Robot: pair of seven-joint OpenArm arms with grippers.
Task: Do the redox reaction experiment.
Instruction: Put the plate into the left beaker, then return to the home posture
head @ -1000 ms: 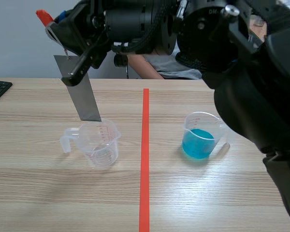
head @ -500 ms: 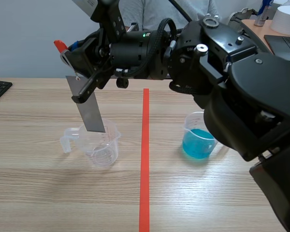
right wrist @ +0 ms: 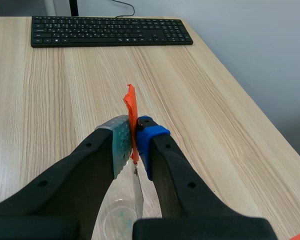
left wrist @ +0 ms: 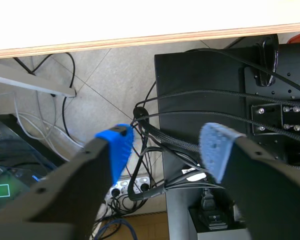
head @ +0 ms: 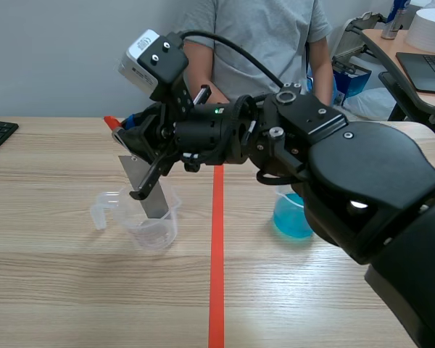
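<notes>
right end effector (right wrist: 134, 140) grips strip (head: 154, 201) | lower edge inside cup (head: 159, 230)

Scene camera faces far across the table (head: 58, 290); right wrist camera, close, faces the scene's left; left wrist sees floor (left wrist: 105, 70).

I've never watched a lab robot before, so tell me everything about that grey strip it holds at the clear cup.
The metal strip is thin, flat, dull grey, like sheet metal, with an orange-red tab at its upper end. The right gripper pinches it at that end. It hangs tilted, its lower end inside the clear measuring cup; whether it touches the cup is unclear.
</notes>
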